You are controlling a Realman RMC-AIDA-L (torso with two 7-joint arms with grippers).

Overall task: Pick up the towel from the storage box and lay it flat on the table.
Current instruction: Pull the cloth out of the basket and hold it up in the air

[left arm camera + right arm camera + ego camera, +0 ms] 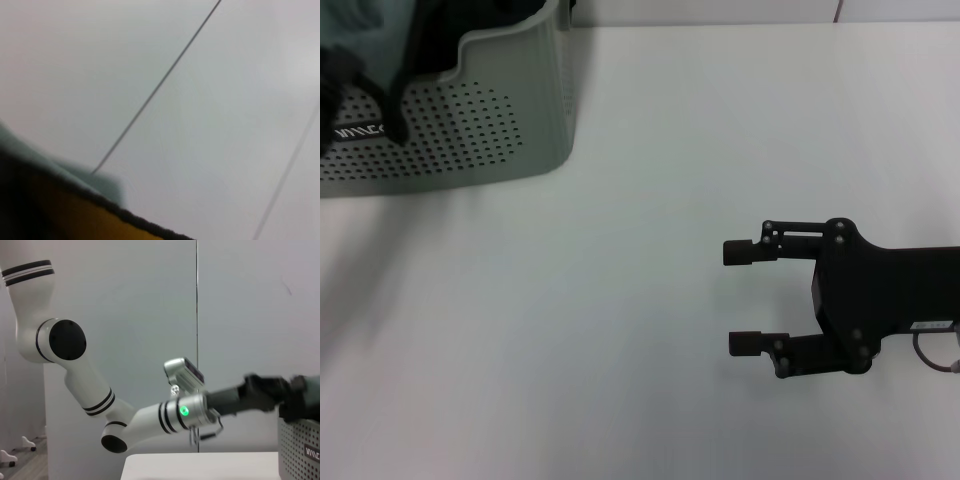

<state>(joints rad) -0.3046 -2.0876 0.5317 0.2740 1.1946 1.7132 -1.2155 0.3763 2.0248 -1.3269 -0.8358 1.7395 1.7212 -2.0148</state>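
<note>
A plain white, smooth tabletop (650, 200) filled most of the head view. The black right gripper (745, 298) hovered well above the table, its two padded fingers (740, 252) spread wide apart with only bare white surface between them, holding nothing. Well away from that gripper, across the open table and toward the far left corner, stood the pale grey-green plastic storage box (490, 110) with dotted perforated walls and a dipped rim; a small black label (358, 131) with white lettering sat on its near wall. At the box's left end a dark, blurred shape reached over the rim — the left gripper (345, 85), whose fingers were closed on cloth. Pale grey-green cloth, the towel (360, 30), showed above the box opening at that same corner, right against the left gripper. The left wrist view looked up past a fold of that towel (75, 210) lying close under the camera: a bright yellow face edged by a black hem, with a strip of grey-green face beside it, against a pale panelled wall. From the right wrist view the white, black-banded left arm (145, 422) stretched over to the box (297, 450), and its dark gripper (265, 392) was at the rim — again blurred.
</note>
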